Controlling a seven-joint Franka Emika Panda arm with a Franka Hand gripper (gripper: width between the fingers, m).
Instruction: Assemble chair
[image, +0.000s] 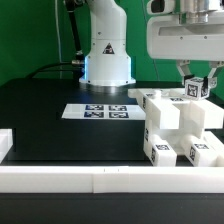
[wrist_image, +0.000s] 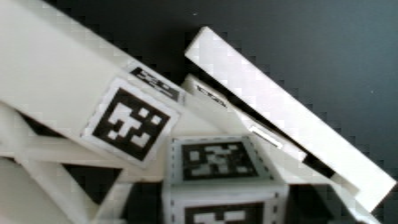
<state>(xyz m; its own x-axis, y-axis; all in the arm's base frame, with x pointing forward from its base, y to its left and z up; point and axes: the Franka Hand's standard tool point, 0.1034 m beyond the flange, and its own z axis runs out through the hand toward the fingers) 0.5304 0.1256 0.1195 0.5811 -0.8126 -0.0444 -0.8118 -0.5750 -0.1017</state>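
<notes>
My gripper (image: 197, 90) hangs at the exterior view's upper right, shut on a small white tagged chair block (image: 196, 87). It holds the block just above the stack of chunky white chair parts (image: 178, 128) at the right. In the wrist view the held block (wrist_image: 217, 165) fills the lower middle, with tags on two faces. A larger chair part with a big tag (wrist_image: 128, 120) lies close beside and below it. My fingers are visible on both sides of the block in the wrist view.
The marker board (image: 100, 111) lies flat mid-table before the arm's base (image: 107, 60). A low white border rail (image: 90, 180) runs along the front, with another piece at the left (image: 5, 145). A long white rail (wrist_image: 285, 100) crosses the wrist view.
</notes>
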